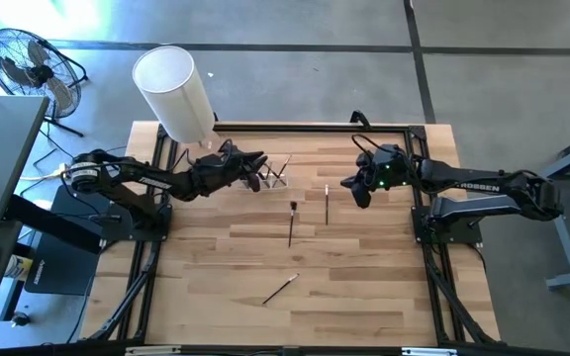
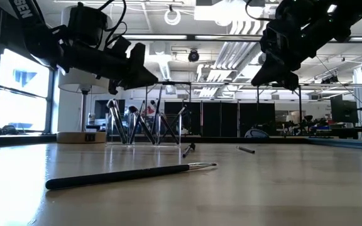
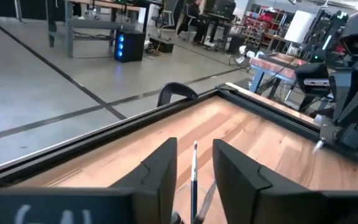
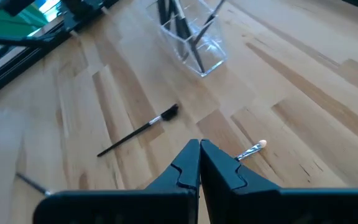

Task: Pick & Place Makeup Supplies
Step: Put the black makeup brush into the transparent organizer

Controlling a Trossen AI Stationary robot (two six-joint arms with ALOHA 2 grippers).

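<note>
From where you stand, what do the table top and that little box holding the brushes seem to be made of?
The table top looks like pale wood in joined strips, with visible grain and a light sheen. The little box looks like clear plastic, possibly acrylic or glass: the brushes and wood show through its glossy walls.

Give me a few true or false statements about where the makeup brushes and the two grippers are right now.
1. Three brushes lie loose on the table. True.
2. The clear holder is empty. False: several brushes stand in it.
3. The right gripper is shut and holds nothing. True.
4. The left gripper is far from the holder. False: it hovers just above it, nothing between its open fingers.
</note>
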